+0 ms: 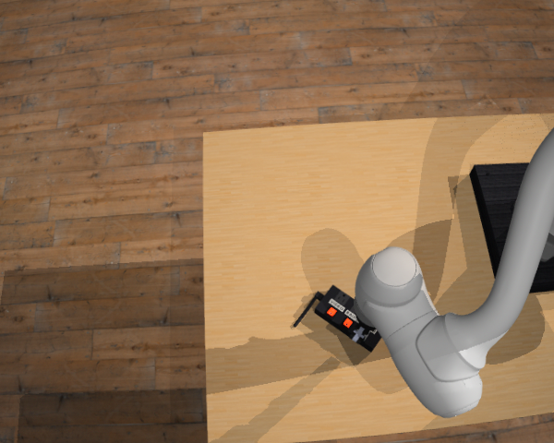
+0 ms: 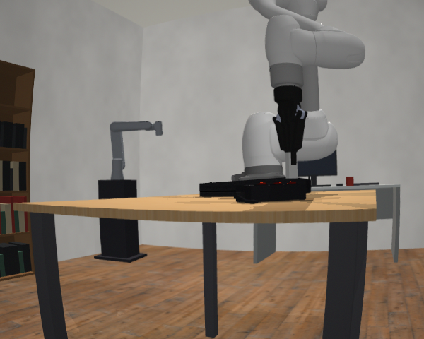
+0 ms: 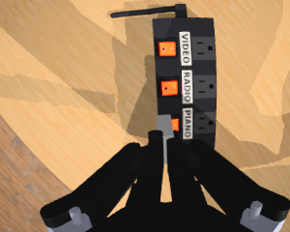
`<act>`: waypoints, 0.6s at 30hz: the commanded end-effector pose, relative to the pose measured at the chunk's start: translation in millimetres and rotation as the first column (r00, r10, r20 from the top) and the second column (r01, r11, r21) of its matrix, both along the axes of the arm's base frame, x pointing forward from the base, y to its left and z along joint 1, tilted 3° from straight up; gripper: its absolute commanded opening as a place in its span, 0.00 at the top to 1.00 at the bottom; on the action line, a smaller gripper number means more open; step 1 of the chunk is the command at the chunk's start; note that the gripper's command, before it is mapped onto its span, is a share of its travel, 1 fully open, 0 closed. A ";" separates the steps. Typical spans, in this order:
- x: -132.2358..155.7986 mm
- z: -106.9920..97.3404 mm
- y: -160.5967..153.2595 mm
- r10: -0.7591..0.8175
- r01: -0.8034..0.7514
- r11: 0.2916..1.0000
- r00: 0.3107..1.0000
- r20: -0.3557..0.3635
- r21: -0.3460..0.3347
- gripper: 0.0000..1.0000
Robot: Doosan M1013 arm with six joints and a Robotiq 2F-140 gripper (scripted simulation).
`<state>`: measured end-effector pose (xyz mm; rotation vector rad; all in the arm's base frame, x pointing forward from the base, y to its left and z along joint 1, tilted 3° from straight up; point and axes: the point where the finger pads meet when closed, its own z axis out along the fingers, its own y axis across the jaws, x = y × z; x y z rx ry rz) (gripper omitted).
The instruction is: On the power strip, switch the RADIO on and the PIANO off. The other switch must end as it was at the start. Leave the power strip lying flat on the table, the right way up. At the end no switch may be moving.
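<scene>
A black power strip [image 3: 187, 77] lies flat on the wooden table, right way up, with three orange switches labelled VIDEO [image 3: 166, 48], RADIO [image 3: 168, 88] and PIANO [image 3: 175, 126]. It also shows in the top view [image 1: 346, 317] and the exterior view [image 2: 271, 188]. My gripper [image 3: 164, 126] is shut and empty, pointing straight down. Its fingertips stand right over the PIANO switch and partly hide it. In the exterior view the fingertips [image 2: 292, 169] reach down to the strip's top at its right end. I cannot tell which way each switch is tipped.
The strip's short black cable [image 1: 306, 310] sticks out toward the table's left edge. A black base block [image 1: 511, 219] stands at the table's right side. The arm's wrist [image 1: 401, 295] overhangs the strip. A second arm on a black pedestal [image 2: 119, 204] and a bookshelf [image 2: 8, 167] stand beyond the table.
</scene>
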<state>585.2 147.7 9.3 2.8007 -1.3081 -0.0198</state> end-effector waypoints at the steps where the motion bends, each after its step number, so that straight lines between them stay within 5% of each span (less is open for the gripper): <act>1: -2.2 -2.8 2.7 -0.002 0.002 1.000 1.000 -0.001 0.002 1.00; 18: -3.1 -2.8 4.0 -0.002 0.002 1.000 1.000 -0.001 0.002 1.00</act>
